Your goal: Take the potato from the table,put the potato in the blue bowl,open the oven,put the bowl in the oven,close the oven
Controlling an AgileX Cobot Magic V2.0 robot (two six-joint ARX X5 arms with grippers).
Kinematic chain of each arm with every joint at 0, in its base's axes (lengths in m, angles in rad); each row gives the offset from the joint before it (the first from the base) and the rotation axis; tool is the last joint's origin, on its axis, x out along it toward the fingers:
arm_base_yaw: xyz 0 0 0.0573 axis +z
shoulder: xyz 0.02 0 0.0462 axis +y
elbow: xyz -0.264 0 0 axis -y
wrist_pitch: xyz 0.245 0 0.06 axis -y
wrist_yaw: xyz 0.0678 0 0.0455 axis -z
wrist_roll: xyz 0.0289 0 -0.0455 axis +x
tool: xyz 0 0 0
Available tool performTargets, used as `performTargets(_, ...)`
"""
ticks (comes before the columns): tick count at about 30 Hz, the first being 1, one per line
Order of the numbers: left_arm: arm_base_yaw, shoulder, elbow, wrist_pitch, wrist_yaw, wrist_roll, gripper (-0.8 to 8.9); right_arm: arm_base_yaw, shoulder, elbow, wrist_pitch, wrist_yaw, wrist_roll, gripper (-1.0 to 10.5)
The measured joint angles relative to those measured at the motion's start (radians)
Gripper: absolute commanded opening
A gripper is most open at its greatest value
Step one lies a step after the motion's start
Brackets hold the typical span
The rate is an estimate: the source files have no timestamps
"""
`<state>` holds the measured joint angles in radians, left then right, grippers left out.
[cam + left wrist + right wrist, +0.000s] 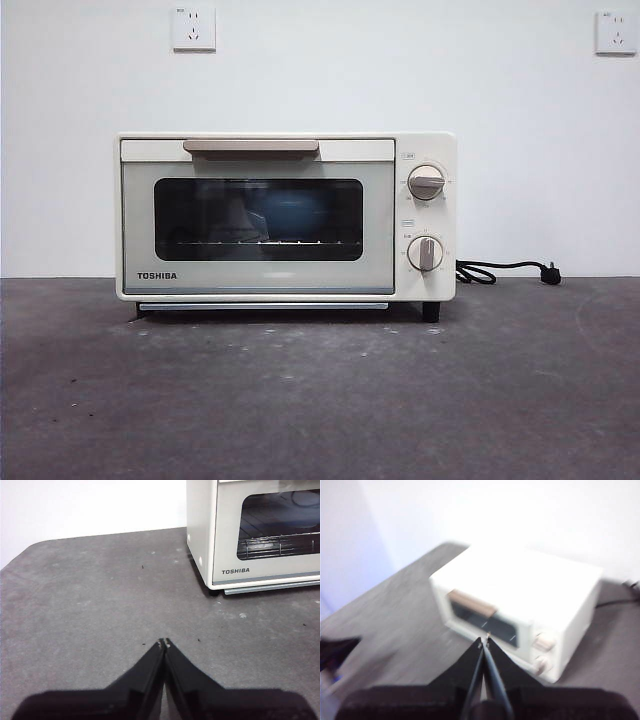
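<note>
The cream-white oven [260,270] stands at the back of the dark grey table [320,400] with its door shut and its beige handle [250,147] at the top. Through the dark glass I make out the blue bowl [292,215] on the rack inside. The potato is hidden. My left gripper [164,641] is shut and empty, low over bare table to the front left of the oven [227,540]. My right gripper [484,640] is shut and empty, high above and in front of the oven [530,590]; that view is blurred. Neither arm shows in the front view.
Two round knobs [427,182] [425,253] sit on the oven's right panel. A black cord [500,270] lies on the table behind its right side. Two wall sockets [193,28] [615,32] are on the white wall.
</note>
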<state>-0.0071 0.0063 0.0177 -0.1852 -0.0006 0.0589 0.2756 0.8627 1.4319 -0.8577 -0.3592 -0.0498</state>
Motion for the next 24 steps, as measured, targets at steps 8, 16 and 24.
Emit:
performTargets(8,0.000,0.000,0.000,0.000,0.000,0.000,-0.04,-0.163,-0.288,-0.501,0.427,0.000,-0.003,0.0)
performTargets(16,0.000,0.000,0.000,0.000,0.000,0.000,-0.04,-0.196,-0.520,-0.955,0.748,0.072,-0.003,0.0)
performTargets(24,0.000,0.000,0.000,0.000,0.000,0.000,-0.04,-0.197,-0.734,-1.271,0.826,0.101,0.005,0.0)
